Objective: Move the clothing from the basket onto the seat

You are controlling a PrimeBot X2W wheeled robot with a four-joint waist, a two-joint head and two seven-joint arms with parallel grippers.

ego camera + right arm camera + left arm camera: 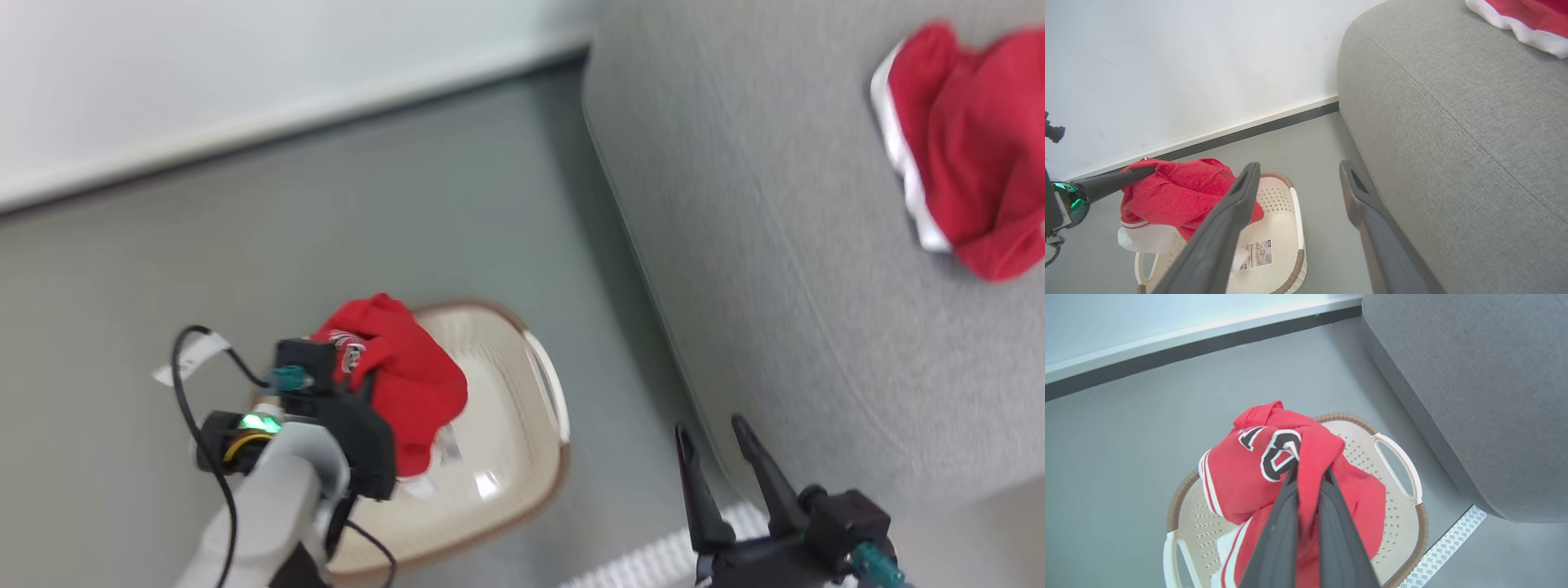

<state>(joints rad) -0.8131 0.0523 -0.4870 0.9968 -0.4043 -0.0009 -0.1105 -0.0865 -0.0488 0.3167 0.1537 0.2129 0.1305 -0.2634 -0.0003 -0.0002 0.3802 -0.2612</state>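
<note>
A red garment with white trim (404, 371) hangs above the cream basket (522, 441), pinched between the fingers of my left gripper (1309, 467), which is shut on it. The same garment (1175, 194) shows in the right wrist view, lifted over the basket (1284, 257), with a left finger (1114, 183) reaching into it. A second piece of red clothing (971, 139) lies on the grey seat (775, 245) at the upper right. Near the seat's front edge my right gripper (714, 437) stands open with nothing between its fingers (1237, 208).
The basket stands on a grey floor (367, 212) between a white wall with a baseboard (245, 122) and the seat's rounded side. A white patterned tape strip (1447, 549) lies on the floor beside the basket. A label sticker (1257, 251) shows on the basket's bottom.
</note>
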